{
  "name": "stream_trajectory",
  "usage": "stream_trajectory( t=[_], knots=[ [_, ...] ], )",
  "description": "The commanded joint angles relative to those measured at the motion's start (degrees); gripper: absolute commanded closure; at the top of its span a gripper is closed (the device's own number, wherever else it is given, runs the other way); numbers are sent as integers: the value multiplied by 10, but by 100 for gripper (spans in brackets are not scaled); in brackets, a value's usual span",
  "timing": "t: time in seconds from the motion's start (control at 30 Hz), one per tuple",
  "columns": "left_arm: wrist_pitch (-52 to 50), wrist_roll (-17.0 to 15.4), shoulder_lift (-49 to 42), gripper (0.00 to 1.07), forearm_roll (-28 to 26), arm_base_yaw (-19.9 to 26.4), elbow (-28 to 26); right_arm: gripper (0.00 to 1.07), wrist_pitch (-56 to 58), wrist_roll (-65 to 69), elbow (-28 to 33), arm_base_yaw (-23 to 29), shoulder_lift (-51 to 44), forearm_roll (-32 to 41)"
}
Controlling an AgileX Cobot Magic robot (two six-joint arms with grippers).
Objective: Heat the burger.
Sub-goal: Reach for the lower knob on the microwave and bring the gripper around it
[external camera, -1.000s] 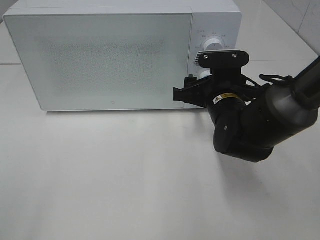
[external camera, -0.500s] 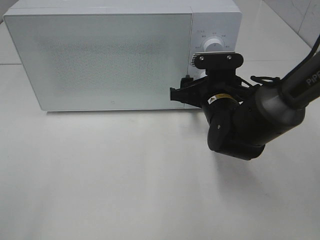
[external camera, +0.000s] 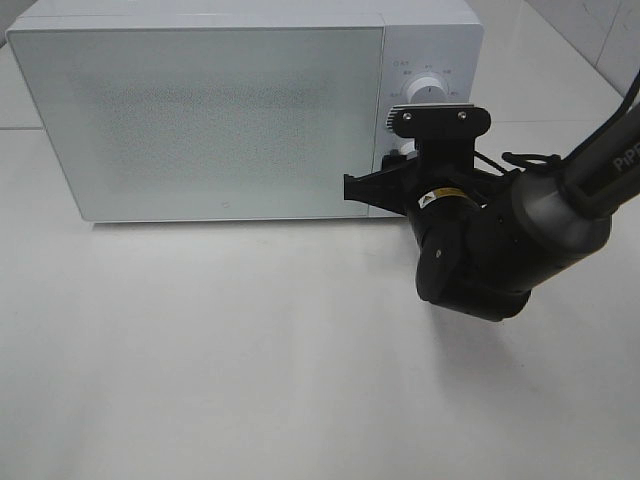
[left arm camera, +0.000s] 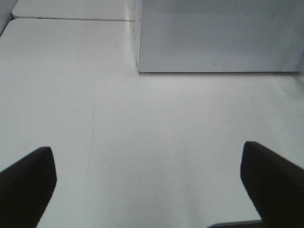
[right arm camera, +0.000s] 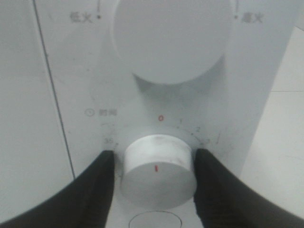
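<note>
1. The burger shows in none of the three views. The microwave [external camera: 250, 12] stands at the far side of the desk [external camera: 250, 360] with its door [external camera: 200, 110] shut. My judgement is that the burger sits inside, behind that frosted door, though nothing confirms it.
2. The right claw [right arm camera: 156, 187] is at the control panel on the microwave's right end. Its two dark fingers [right arm camera: 102, 190] are closed on opposite sides of the timer knob [right arm camera: 159, 166] and grip it. The upper knob [right arm camera: 171, 38] is free.
3. The left claw [left arm camera: 149, 190] hangs wide open over bare desk and holds nothing. It looks toward the microwave's near left corner and is well apart from the panel.
4. The coming move turns on one relation. The timer knob lies straight between the right claw's fingers. Its turning axis runs out of the panel toward the near side, in line with the claw's reach. So the wrist only has to roll about that axis, with no sideways travel.
5. The right arm is clearly the nearer one, since it is already on the knob. The left arm has no part in this step.
6. The knob's red mark seems to point toward the red 0 on the dial, but the wrist camera looks at it steeply, so I would not swear to it. If that is so, the timer is not yet set and heating has not begun.
7. One risk is that the smooth white knob slips in the grip during the roll.
</note>
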Motion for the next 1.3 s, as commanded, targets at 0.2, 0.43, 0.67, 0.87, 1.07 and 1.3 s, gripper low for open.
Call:
stream_trajectory(
  t=[0.2,0.43,0.67,0.87,1.07,1.3],
  knots=[
    [2,-3,-9,9,-3,1,2,98,-20,0,-7,-6,1,-19],
    [2,-3,-9,9,-3,1,2,107,-27,0,-7,-6,1,-19],
    [2,-3,-9,9,-3,1,2,107,-44,5,-7,-6,1,-19],
    [2,-3,-9,9,-3,1,2,107,-46,115,-7,-6,-1,-44],
    [2,-3,-9,9,-3,1,2,107,-43,337,-7,-6,-1,-73],
    [2,-3,-9,9,-3,1,2,107,-41,524,-7,-6,-1,-92]
  ],
)
